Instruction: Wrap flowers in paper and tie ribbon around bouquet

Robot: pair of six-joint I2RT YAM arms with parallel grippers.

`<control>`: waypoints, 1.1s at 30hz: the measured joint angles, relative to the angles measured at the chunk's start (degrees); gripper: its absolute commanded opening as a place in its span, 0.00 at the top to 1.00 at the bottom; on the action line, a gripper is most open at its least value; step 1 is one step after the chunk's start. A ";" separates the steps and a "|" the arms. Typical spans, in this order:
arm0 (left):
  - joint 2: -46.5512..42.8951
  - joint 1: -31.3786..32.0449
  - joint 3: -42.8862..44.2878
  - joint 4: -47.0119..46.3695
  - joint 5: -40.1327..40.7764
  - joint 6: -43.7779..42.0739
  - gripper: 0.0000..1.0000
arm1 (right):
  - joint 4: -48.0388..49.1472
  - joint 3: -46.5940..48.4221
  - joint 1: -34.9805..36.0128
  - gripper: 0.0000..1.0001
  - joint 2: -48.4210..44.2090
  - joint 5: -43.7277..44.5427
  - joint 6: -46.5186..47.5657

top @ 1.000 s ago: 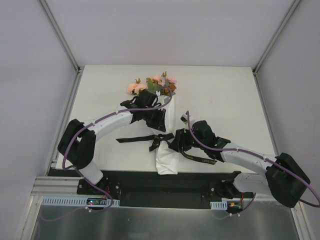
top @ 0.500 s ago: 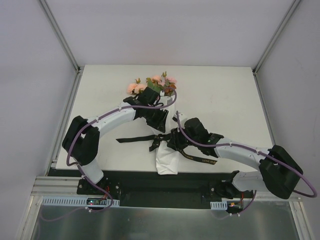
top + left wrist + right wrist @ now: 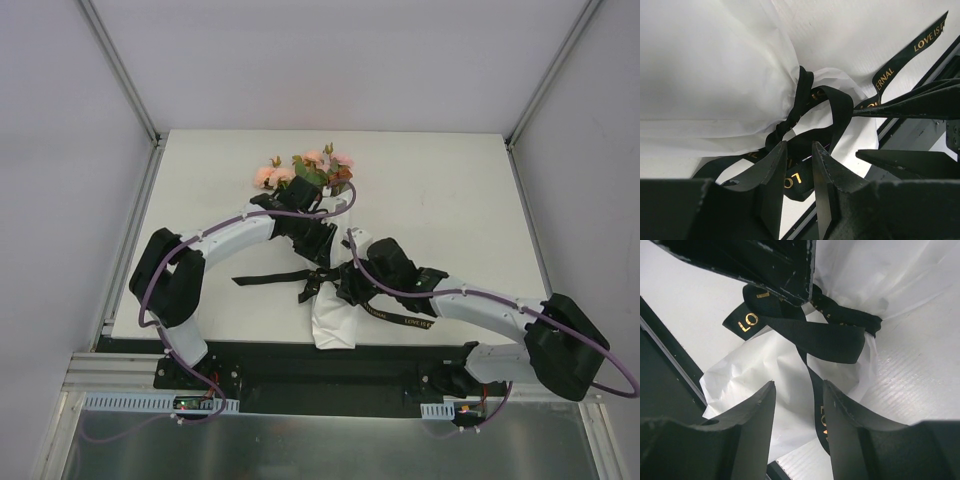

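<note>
The bouquet lies on the table with its flowers (image 3: 305, 170) at the far end. Its white paper (image 3: 335, 320) cone points toward the near edge. A black ribbon (image 3: 262, 279) with gold lettering is knotted round the cone's waist; one tail runs left, the other right. My left gripper (image 3: 322, 256) comes in from the flower side. Its fingers stand narrowly apart in the left wrist view, open (image 3: 800, 146), with a ribbon (image 3: 839, 107) loop lying in the gap below them, not pinched. My right gripper (image 3: 342, 285) sits just right of the knot, open (image 3: 798, 383) over the paper (image 3: 752, 372), a ribbon (image 3: 827, 337) strand beside its right finger.
The white table (image 3: 450, 200) ends at a black rail (image 3: 330, 362) just below the cone's tip. Metal posts and grey walls close in both sides. The two grippers are close together: the right one's fingers (image 3: 905, 102) show in the left wrist view.
My right gripper has shifted slightly, still beside the knot. My left gripper has shifted slightly toward the knot as well. The bouquet has stayed put.
</note>
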State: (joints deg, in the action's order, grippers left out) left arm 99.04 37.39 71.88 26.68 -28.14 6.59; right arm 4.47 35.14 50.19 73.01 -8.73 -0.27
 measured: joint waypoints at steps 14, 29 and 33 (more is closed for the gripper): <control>0.22 -1.84 0.90 0.07 -3.96 1.53 0.73 | -1.70 2.21 -0.22 0.65 3.50 0.59 7.19; 2.47 -1.84 0.90 0.07 -6.40 0.24 0.74 | 2.08 2.19 -0.50 0.99 4.76 6.38 1.27; 3.08 -1.81 0.90 0.07 -7.54 -0.04 0.69 | 2.56 2.19 -0.98 0.99 5.62 7.58 -2.71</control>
State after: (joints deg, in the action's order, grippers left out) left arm 102.13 35.57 72.77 26.74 -35.68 6.55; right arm 7.03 37.32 49.21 78.63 -1.15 -2.98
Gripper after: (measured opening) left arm 0.274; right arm 0.012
